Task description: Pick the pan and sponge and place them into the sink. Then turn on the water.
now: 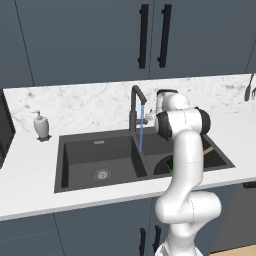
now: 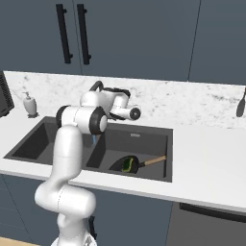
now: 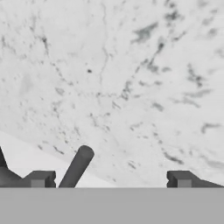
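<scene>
The dark double-basin sink (image 1: 80,157) sits in the white counter. In its right basin lies the black pan (image 2: 135,166), its wooden handle (image 2: 154,161) pointing right, and the green sponge (image 2: 127,165) rests inside it. My arm hides most of the pan in the left base view, where the handle (image 1: 207,150) sticks out. A thin blue stream of water (image 1: 141,131) runs from the dark gooseneck faucet (image 1: 135,102). My gripper (image 3: 110,179) is open and empty, up by the faucet facing the marble backsplash. The faucet's dark lever (image 3: 78,166) stands just inside the left fingertip (image 3: 40,178).
A white soap dispenser (image 1: 41,125) stands on the counter left of the sink. A dark utensil (image 2: 240,106) hangs at the far right of the backsplash. Dark cabinets with black handles (image 1: 144,36) hang above. A black appliance (image 1: 5,131) sits at the left edge.
</scene>
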